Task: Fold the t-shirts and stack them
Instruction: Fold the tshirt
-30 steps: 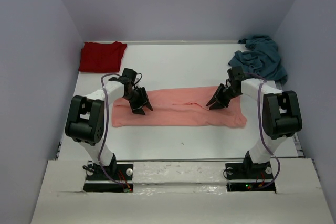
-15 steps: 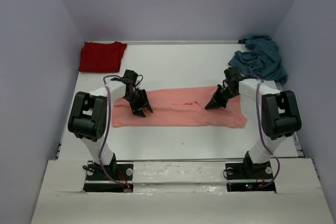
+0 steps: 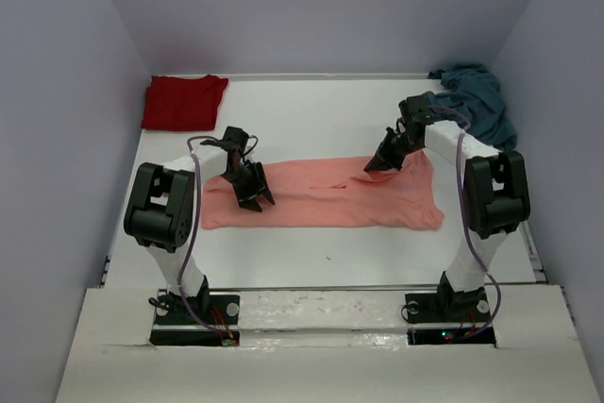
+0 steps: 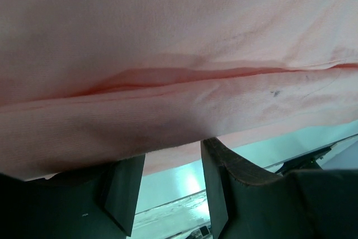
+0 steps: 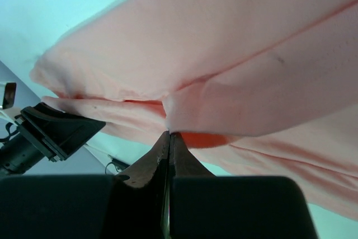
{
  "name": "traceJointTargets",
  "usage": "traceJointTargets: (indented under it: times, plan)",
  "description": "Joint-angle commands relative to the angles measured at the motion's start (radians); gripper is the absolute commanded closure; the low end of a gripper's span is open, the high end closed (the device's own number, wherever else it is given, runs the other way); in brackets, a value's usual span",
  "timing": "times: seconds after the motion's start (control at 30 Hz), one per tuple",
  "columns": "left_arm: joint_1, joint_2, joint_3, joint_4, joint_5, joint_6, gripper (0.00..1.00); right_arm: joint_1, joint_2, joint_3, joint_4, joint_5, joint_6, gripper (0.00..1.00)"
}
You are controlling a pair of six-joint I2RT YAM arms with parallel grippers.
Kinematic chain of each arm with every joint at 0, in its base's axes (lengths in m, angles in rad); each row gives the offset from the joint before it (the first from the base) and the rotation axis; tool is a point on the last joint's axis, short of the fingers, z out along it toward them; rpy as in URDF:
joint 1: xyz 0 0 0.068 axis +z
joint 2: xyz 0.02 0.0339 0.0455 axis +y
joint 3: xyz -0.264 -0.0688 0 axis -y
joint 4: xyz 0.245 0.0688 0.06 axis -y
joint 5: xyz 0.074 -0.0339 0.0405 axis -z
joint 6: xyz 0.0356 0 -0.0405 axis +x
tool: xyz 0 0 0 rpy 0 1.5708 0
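White arms (image 3: 179, 165), black joints (image 3: 156, 209), purple cables (image 3: 194, 205)

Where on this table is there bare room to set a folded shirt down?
Bare table lies along the back between the dark red shirt and the teal-blue shirt, and in a front strip between the salmon-pink shirt and the arm bases. The middle is crowded: left pincer and right pincer are at that shirt.

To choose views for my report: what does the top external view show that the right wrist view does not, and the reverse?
Only top external: the folded dark red t-shirt, far left, and the crumpled teal t-shirt, far right. Only right wrist: a close look at the right tool pinching a cloth fold, tips together. Both: the salmon-pink t-shirt and that tool.
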Motion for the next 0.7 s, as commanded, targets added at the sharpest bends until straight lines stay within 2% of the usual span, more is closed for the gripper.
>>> traceJointTargets:
  times: [0.0, 0.67]
  plan:
    - [-0.006, 0.005, 0.036, -0.037, 0.02, 0.025, 0.45, 0.008, 0.046, 0.083, -0.029, 0.011, -0.022, 1.0]
    - [-0.007, 0.032, 0.033, -0.06, 0.024, 0.044, 0.45, 0.008, 0.274, 0.434, -0.098, 0.015, -0.042, 1.0]
